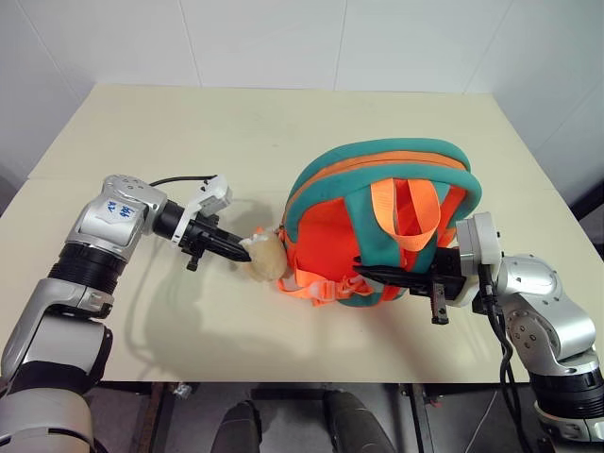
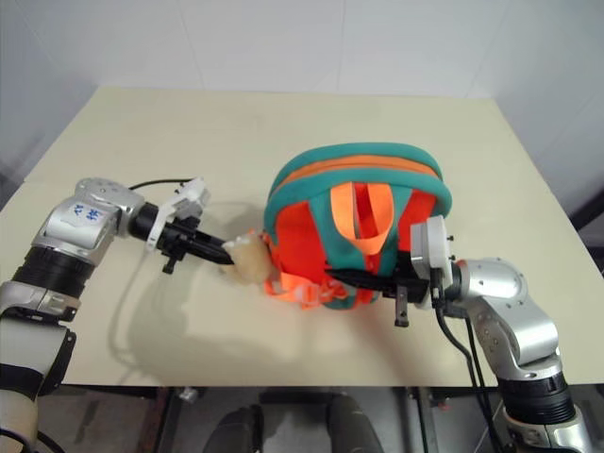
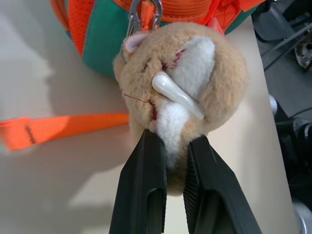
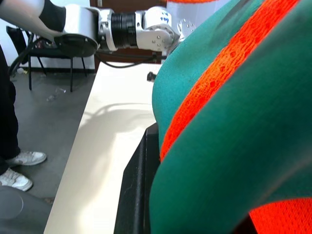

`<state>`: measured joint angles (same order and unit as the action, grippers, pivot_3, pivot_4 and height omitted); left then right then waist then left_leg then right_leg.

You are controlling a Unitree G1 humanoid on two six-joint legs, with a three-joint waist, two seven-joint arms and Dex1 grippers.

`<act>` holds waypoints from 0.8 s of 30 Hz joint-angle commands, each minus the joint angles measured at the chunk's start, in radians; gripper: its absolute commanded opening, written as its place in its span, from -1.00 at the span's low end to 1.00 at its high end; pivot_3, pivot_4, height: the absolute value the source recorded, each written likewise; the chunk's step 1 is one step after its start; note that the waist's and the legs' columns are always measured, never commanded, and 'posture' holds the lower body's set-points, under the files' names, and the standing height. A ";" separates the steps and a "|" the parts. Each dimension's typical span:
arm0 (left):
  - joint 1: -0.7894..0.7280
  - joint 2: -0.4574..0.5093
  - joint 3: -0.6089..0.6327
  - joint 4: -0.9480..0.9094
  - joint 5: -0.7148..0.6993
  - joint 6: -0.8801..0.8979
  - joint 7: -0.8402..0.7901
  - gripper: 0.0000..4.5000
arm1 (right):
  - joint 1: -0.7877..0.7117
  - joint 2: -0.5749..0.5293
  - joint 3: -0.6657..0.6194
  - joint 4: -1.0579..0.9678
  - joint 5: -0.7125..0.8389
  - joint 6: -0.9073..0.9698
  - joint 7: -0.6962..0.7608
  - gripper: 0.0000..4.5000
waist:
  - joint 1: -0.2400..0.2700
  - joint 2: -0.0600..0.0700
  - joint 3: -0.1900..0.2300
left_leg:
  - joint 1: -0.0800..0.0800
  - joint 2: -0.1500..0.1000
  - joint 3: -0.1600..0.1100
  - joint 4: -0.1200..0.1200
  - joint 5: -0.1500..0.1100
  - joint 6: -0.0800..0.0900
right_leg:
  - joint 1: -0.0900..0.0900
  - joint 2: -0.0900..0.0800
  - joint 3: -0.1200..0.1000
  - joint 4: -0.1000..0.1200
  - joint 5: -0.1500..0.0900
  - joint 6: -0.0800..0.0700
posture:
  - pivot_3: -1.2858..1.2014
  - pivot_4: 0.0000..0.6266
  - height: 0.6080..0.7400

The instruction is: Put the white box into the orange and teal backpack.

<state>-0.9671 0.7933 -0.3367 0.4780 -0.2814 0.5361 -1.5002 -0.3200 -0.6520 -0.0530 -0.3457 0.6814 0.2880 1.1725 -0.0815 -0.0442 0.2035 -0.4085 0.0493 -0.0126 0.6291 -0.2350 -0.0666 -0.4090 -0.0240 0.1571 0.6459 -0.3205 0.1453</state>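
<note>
Orange and teal backpack (image 1: 377,222) is standing mid-frame on the beige table (image 1: 283,123) in the left eye view, the right gripper (image 1: 377,276) clamping its teal strap (image 1: 396,278) at lower right. In the left wrist view, the left gripper (image 3: 176,151) is pinching the plush monkey (image 3: 195,83), fingers nearly together. In the right wrist view, teal padding is crowding the frame's right.

A pale cream counter (image 1: 283,123) fills the middle of the frame, its far edge meeting a white tiled wall (image 1: 283,38) along the top. In the right wrist view, a grey floor (image 4: 44,122) lies at the left, with a dark chair frame (image 4: 48,58) at upper left and a person's white shoe (image 4: 17,168) at lower left.
</note>
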 commanded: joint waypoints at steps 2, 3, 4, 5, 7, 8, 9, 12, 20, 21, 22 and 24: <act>0.004 -0.011 0.118 -0.033 -0.035 0.021 0.046 -0.93 | -0.015 -0.068 -0.032 -0.033 -0.001 0.038 -0.005 -1.00 | 0.001 0.000 0.000 | 0.000 0.000 0.000 0.000 0.000 0.000 | 0.000 0.000 0.000 0.000 0.000 0.000 | 0.03 -0.52 1.00; 0.004 -0.007 0.129 -0.043 -0.028 0.018 0.057 -0.93 | -0.014 -0.088 -0.033 -0.036 0.005 0.062 -0.006 -1.00 | 0.001 0.000 0.000 | 0.000 0.000 0.000 0.000 0.000 0.000 | 0.000 0.000 0.000 0.000 0.000 0.000 | 0.03 -0.52 1.00; 0.006 -0.005 0.144 -0.046 -0.017 -0.005 0.078 -0.93 | -0.013 -0.108 -0.032 -0.036 0.006 0.071 0.007 -1.00 | 0.002 0.000 0.000 | 0.000 0.000 0.000 0.000 0.000 0.000 | 0.000 0.000 0.000 0.000 0.000 0.000 | 0.03 -0.52 1.00; 0.008 -0.004 0.155 -0.049 -0.009 -0.022 0.092 -0.93 | -0.013 -0.121 -0.031 -0.036 0.008 0.076 0.017 -1.00 | 0.002 0.000 0.000 | 0.000 0.000 -0.001 0.000 0.000 0.000 | 0.000 0.000 0.000 0.000 0.000 0.000 | 0.03 -0.52 1.00; 0.029 -0.001 0.197 -0.077 -0.028 -0.024 0.113 -0.60 | -0.022 -0.149 -0.030 -0.023 -0.007 0.078 0.027 -0.68 | 0.002 0.000 0.000 | 0.000 0.000 -0.001 0.000 0.000 0.000 | 0.000 0.000 0.000 0.000 0.000 0.000 | 0.03 -0.52 1.00; 0.035 -0.002 0.218 -0.086 -0.036 -0.019 0.127 -0.48 | -0.028 -0.159 -0.030 -0.016 -0.011 0.080 0.033 -0.56 | 0.001 0.000 0.000 | 0.000 0.000 0.000 0.000 0.000 0.000 | 0.000 0.000 0.000 0.000 0.000 0.000 | 0.03 -0.52 1.00; 0.043 -0.001 0.235 -0.096 -0.041 -0.019 0.138 -0.34 | -0.035 -0.169 -0.031 -0.009 -0.012 0.080 0.042 -0.40 | 0.001 0.000 0.000 | 0.000 0.000 0.000 0.000 0.000 0.000 | 0.000 0.000 0.000 0.000 0.000 0.000 | 0.03 -0.52 1.00; 0.062 0.010 0.267 -0.116 -0.048 -0.018 0.149 0.11 | -0.056 -0.184 -0.038 0.015 -0.002 0.079 0.071 0.05 | 0.002 0.000 0.000 | 0.000 0.000 -0.001 0.000 0.000 0.000 | 0.000 0.000 0.000 0.000 0.000 0.000 | 0.03 -0.52 1.00; 0.220 0.035 0.401 -0.222 -0.078 -0.166 0.152 1.00 | -0.048 -0.239 -0.106 0.076 -0.008 0.068 0.127 1.00 | 0.003 0.000 0.000 | 0.000 0.000 0.000 0.000 0.000 0.000 | 0.000 -0.001 0.000 0.000 0.000 0.000 | 0.03 -0.52 1.00; 0.238 0.032 0.436 -0.221 -0.110 -0.178 0.134 1.00 | -0.034 -0.254 -0.125 0.086 -0.013 0.066 0.133 1.00 | 0.005 0.000 0.000 | -0.001 0.000 0.000 0.000 0.000 0.000 | 0.000 -0.001 -0.001 0.000 0.000 0.000 | 0.03 -0.52 1.00; 0.252 0.038 0.453 -0.209 -0.120 -0.205 0.115 1.00 | -0.019 -0.268 -0.146 0.094 -0.019 0.063 0.135 1.00 | 0.006 0.000 0.000 | -0.001 0.000 0.000 0.000 0.000 0.000 | 0.000 -0.001 -0.001 0.000 0.000 0.000 | 0.03 -0.52 1.00; 0.273 0.045 0.476 -0.171 -0.117 -0.286 0.091 1.00 | 0.010 -0.293 -0.188 0.110 -0.029 0.058 0.133 1.00 | 0.007 0.000 0.000 | 0.000 0.000 0.000 0.000 0.000 0.000 | 0.000 -0.001 -0.001 0.000 0.000 0.000 | 0.03 -0.52 1.00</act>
<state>-0.6971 0.8141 0.0943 0.2971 -0.3781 0.3176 -1.3832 -0.3213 -0.9194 -0.1786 -0.2354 0.6523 0.3672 1.2981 -0.0745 -0.0442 0.2035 -0.4087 0.0492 -0.0127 0.6298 -0.2351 -0.0664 -0.4087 -0.0252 0.1563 0.6456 -0.3203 0.1456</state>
